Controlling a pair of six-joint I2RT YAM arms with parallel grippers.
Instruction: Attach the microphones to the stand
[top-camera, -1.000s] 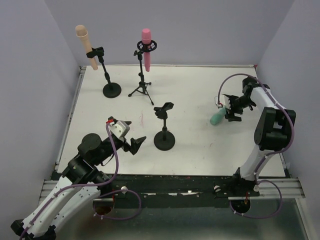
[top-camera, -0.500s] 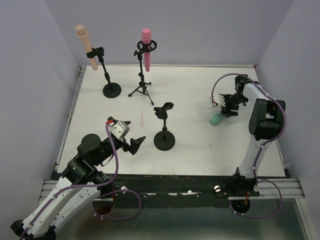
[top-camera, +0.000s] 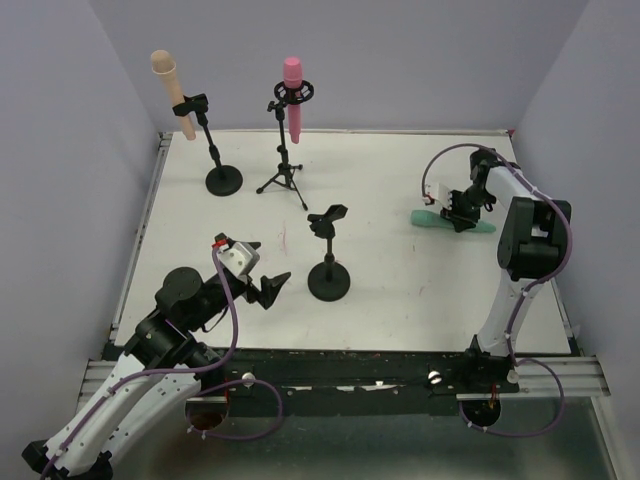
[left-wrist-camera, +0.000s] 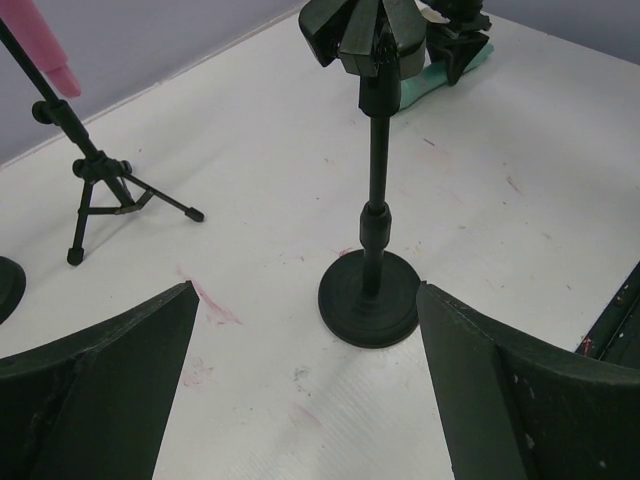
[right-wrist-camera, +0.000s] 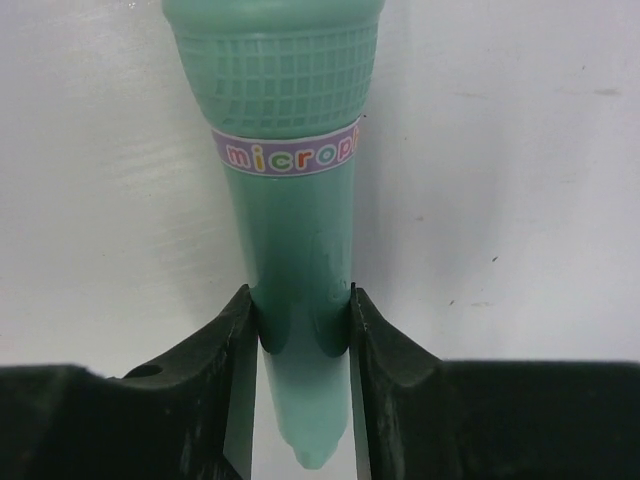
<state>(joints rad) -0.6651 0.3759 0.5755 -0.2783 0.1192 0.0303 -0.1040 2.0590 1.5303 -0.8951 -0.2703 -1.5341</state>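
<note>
Nearest the arm bases, the left gripper (top-camera: 270, 288) is held well up over the front left of the white counter (top-camera: 400, 290). Its jaws are spread wide with nothing between them. In its wrist view the two dark fingers frame the bare surface on either side.

Just beyond it, near the middle of the counter, stands a short round-base stand (top-camera: 328, 255). It is upright and its clip on top is empty.

Farther back on the right side, the right gripper (top-camera: 458, 212) is clenched on the teal-green microphone (right-wrist-camera: 295, 200). In the wrist view both fingers (right-wrist-camera: 235, 330) press against the narrow lower part of the handle. The tapered tail end pokes back past them toward the camera. The meshed head and a lettered label band (right-wrist-camera: 290, 152) lie beyond the fingertips.

From above, this microphone lies roughly level and crosswise, low at the counter, with an end showing on each side of the gripper. Whether it rests on the surface or sits a little above it cannot be told. It is well apart from the empty stand.

At the far edge, a tripod stand (top-camera: 283, 170) holds the pink microphone (top-camera: 292, 85) upright. To its left, a tall round-base stand (top-camera: 215, 150) carries the peach-beige microphone (top-camera: 170, 90), which is tilted in its clip.
</note>
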